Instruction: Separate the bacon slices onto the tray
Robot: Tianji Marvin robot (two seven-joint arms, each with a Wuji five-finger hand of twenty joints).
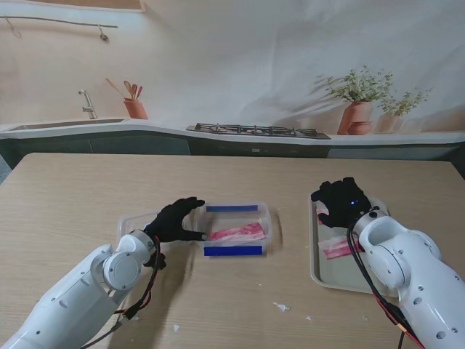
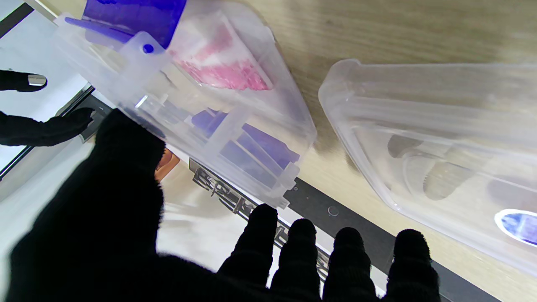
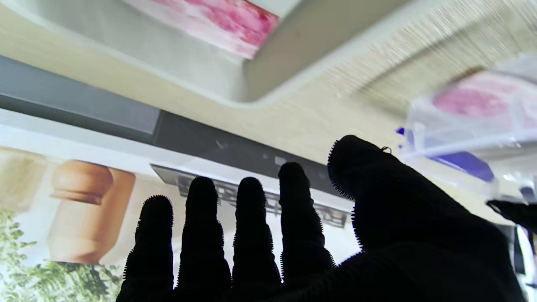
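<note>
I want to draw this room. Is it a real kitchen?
It looks like a kitchen, but probably a printed backdrop: the sink, stove and potted plants look flat behind the wooden table.

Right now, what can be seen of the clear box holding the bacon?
The box is clear plastic, shallow, rectangular with rounded corners, and open, with blue clips on its near and far long sides. It sits flat on the table, left of the tray. Pink bacon lies inside. Its clear lid lies beside it, to the left. The left robot hand is at its left end, fingers spread; actual contact cannot be told.
</note>
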